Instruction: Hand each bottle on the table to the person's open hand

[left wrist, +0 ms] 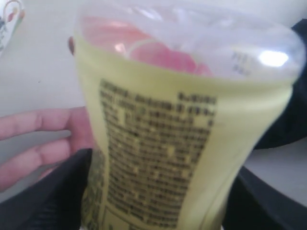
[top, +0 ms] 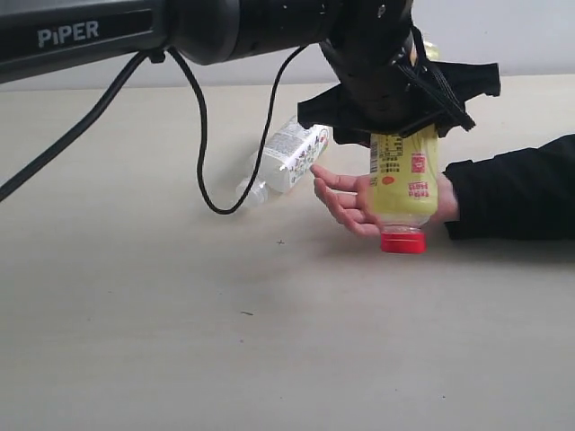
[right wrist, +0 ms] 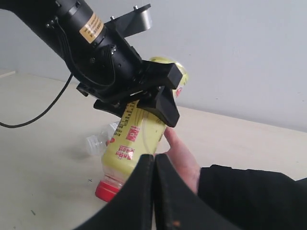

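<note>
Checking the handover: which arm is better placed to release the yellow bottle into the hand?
Left: left gripper holds the yellow bottle cap-down at the open hand; right gripper is shut, empty.

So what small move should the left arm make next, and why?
Probably open the left gripper slowly to let go: it holds the yellow bottle cap-down, seemingly against the person's open hand, with the red cap well above the table.

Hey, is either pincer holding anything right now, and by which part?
The left pincer holds the yellow bottle cap-down, clamped across its body near the base, at the open hand. The right pincer is shut and empty.
</note>
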